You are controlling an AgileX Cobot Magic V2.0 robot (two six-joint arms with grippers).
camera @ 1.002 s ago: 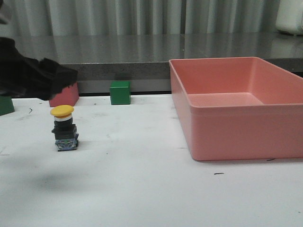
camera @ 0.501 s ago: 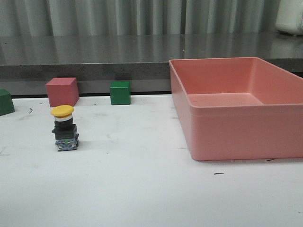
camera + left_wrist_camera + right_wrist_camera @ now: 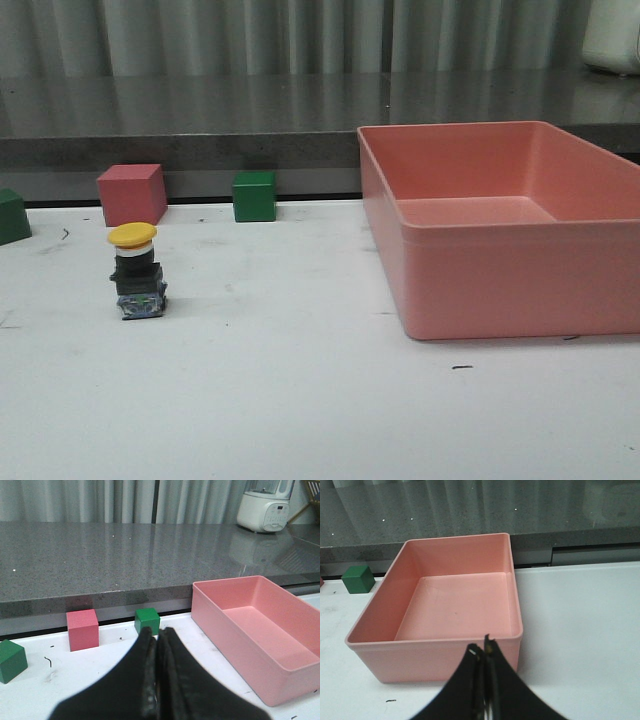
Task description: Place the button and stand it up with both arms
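Dark arm gone from upper left since a second ago, button (image 3: 136, 272) upright at left, yellow cap on top, left gripper (image 3: 158, 635) and right gripper (image 3: 482, 654) clenched empty.

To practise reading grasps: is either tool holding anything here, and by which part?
Nothing is held. The left tool and right tool are both shut and empty; the yellow-capped, black-bodied push-button stands alone on the white table.

Grey curtains (image 3: 250, 35), speckled grey countertop (image 3: 250, 105), white table (image 3: 300, 400)
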